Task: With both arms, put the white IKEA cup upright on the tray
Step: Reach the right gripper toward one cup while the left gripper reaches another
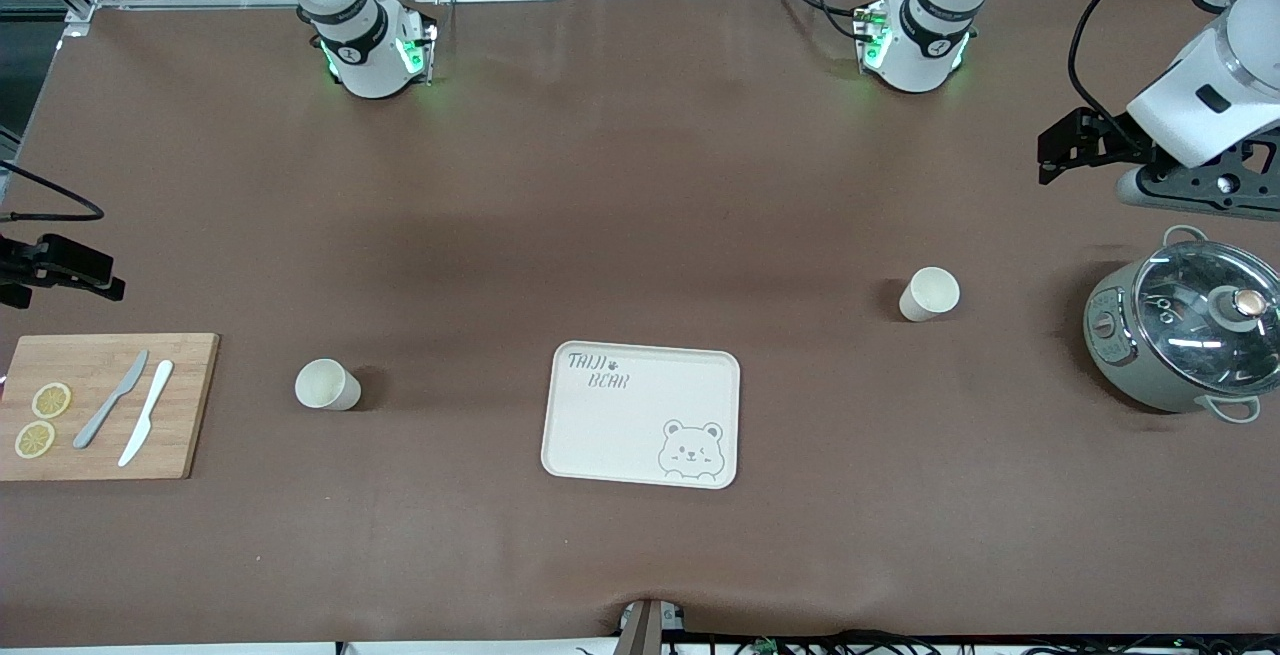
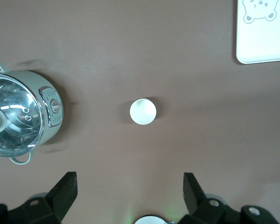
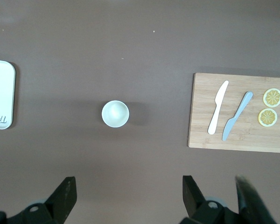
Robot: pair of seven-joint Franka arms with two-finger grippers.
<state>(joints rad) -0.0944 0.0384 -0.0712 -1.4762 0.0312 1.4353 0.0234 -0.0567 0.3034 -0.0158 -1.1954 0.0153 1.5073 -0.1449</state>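
Gaping wide and empty, left claw [image 2: 129, 191] and right claw [image 3: 128, 196] hover above table.

Table [image 1: 640, 185] brown. Tray [image 1: 600, 435] cream, grey "TAIJI BEAR" lettering, grey cartoon bear face. Two cups [image 1: 327, 384] [image 1: 929, 293] off-white. Board [image 1: 185, 405] light wood; knives on it grey [image 1: 111, 399] and white [image 1: 146, 426]; lemon slices [image 1: 51, 400] yellow. Pot [image 1: 1125, 355] grey-green, glass lid [image 1: 1205, 310]. Arms [image 1: 1215, 85] glossy white, black grippers.

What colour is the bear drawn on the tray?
Grey outline on the cream tray; the bear shows best in the front view.
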